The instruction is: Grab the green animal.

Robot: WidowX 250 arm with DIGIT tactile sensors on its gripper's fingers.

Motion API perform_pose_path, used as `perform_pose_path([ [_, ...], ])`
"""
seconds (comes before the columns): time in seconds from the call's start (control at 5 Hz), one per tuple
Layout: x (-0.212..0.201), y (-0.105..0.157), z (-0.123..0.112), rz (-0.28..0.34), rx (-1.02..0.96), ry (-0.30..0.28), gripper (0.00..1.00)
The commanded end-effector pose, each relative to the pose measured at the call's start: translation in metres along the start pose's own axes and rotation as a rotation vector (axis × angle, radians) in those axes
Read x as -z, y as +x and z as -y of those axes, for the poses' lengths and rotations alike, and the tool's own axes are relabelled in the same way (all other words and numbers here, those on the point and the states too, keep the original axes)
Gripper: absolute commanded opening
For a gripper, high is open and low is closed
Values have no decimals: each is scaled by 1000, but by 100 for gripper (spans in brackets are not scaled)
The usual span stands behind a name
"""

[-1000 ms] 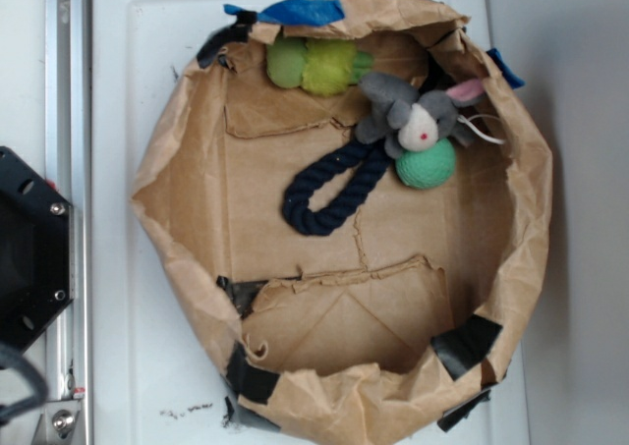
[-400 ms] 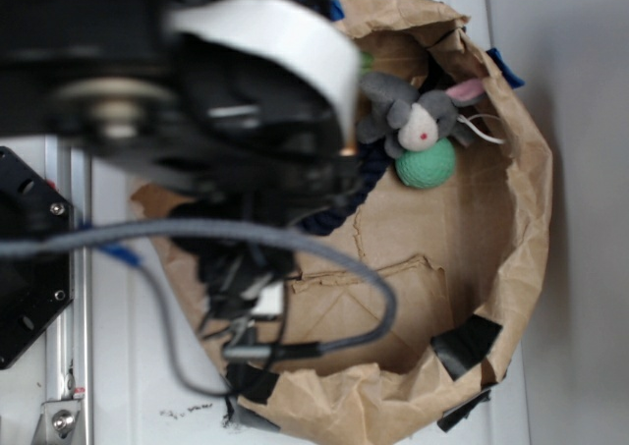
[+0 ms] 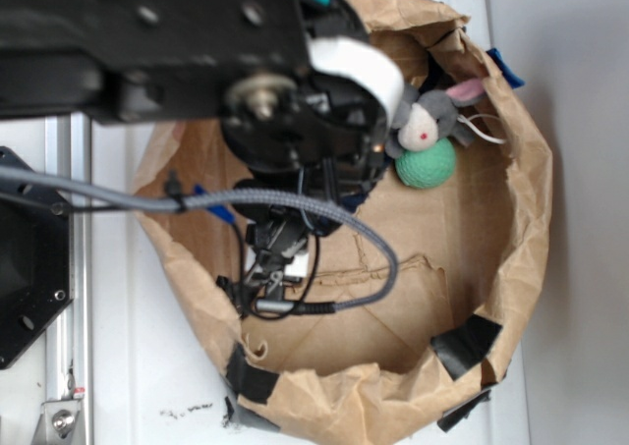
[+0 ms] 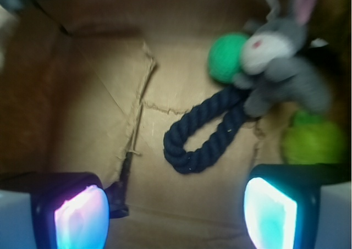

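Wrist view shows the gripper (image 4: 176, 208) spread wide above the brown paper-lined floor (image 4: 99, 122); the lime fuzzy plush animal (image 4: 312, 142) now sits just beyond its right finger (image 4: 269, 213), where 0.4 s ago the arm blocked it.

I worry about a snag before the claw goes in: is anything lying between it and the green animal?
No. The grey mouse lies against the green animal, overlapping its upper edge. The open claw has bare cardboard ahead, the rope loop nearby.

Grey mouse (image 4: 280, 56) sits on the teal ball (image 4: 226, 56), navy rope loop (image 4: 201, 139) touching it, probably, inside the paper bag (image 3: 511, 239).
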State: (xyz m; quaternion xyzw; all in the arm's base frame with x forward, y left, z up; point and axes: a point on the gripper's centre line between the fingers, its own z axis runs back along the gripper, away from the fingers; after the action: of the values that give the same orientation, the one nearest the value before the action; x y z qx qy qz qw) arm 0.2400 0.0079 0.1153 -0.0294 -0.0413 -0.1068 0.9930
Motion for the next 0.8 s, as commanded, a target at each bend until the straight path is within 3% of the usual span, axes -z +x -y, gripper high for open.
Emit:
perform_pose_path([
  [0.0,23,16,-21,-16,-36,20,100],
  [0.4,3,3,-63,5,-71,182,100],
  [0.6,6,6,-72,17,-49,214,100],
])
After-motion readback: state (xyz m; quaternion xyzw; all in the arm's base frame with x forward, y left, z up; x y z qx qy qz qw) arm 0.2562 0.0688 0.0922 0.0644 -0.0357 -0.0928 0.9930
